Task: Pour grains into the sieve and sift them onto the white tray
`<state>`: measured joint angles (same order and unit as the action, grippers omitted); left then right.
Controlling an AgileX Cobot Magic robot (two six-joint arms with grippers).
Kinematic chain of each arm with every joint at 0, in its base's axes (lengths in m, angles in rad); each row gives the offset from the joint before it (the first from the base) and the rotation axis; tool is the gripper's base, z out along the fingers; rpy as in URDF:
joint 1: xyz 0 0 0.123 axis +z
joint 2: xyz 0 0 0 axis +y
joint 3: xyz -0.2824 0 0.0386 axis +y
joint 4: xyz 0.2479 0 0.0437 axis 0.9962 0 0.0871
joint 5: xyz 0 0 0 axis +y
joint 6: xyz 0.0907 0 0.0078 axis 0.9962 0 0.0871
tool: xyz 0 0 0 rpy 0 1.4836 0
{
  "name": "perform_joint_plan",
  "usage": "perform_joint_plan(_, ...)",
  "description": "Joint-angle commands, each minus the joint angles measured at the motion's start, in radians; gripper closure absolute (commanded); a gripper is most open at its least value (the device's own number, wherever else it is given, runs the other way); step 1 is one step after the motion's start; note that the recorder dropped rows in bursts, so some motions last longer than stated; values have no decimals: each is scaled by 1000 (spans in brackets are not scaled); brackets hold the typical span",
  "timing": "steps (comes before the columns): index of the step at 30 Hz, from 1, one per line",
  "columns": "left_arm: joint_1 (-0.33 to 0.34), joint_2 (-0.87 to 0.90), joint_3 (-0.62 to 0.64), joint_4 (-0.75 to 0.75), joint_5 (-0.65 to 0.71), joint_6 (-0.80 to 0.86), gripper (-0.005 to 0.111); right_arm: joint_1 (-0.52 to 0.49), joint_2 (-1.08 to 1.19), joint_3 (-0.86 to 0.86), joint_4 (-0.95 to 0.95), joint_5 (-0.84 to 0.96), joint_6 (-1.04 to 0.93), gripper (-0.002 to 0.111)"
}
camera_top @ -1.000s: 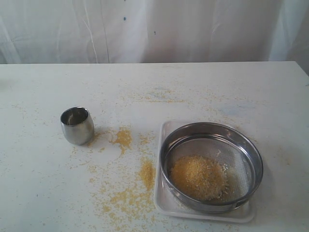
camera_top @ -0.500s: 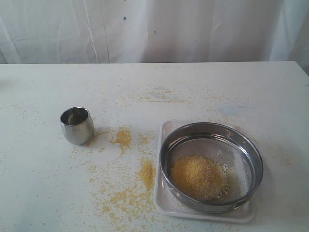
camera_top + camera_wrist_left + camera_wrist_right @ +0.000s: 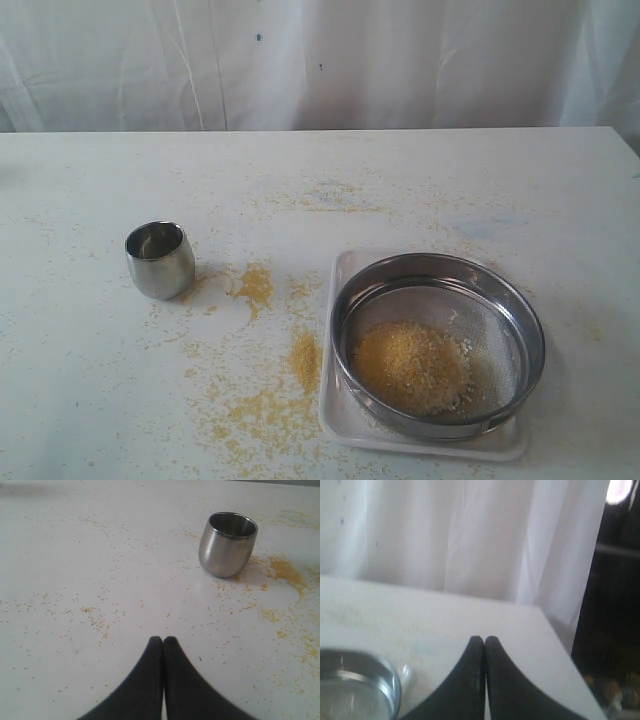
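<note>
Exterior view: I see the grains (image 3: 410, 367) heaped in the sieve (image 3: 440, 263), the pile sitting toward 7 o'clock on the mesh, with paler bits along its 3 o'clock edge. The sieve rests flat on the white tray (image 3: 343, 412), covering most of it. Tray and sieve lie toward 5 o'clock on the surface (image 3: 400, 180).

Spilled grains (image 3: 303, 358) lie on the surface just beside the tray at its 9 o'clock side. A smaller patch is at 10 o'clock from it and a thinner scatter at 8 o'clock. A small steel cup (image 3: 160, 260) stands upright, well apart from the sieve, at about 10 o'clock from it. A white curtain (image 3: 300, 60) hangs behind, at 12 o'clock.

In the left wrist view, my left hand (image 3: 163, 641) has its fingers pressed together on nothing; it is above the surface, well apart from the cup. In the right wrist view, my right hand (image 3: 484, 640) is likewise pinched closed and empty, well clear of the sieve.
</note>
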<state>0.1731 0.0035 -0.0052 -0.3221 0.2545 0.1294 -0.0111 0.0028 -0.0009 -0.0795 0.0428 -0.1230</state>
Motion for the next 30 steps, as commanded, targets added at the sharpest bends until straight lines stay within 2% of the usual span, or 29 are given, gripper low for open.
perform_joint_plan(1,-6,-4,5,-6,-2,5,107,1,-3,1,-14,-286,-12,108)
perform_joint_plan(5,-6,-4,5,-6,-2,5,107,1,-3,1,-7,-418,-3,108)
perform_joint_plan(16,-6,-4,5,-6,-2,5,107,1,-3,1,6,-466,-3,108)
perform_joint_plan(21,-6,-4,5,-6,-2,5,107,1,-3,1,31,-743,31,108)
perform_joint_plan(27,-6,-4,5,-6,-2,5,107,1,-3,-20,42,-1264,308,108)
perform_joint_plan(30,-6,-4,5,-6,-2,5,107,1,-3,-133,57,-1264,431,108)
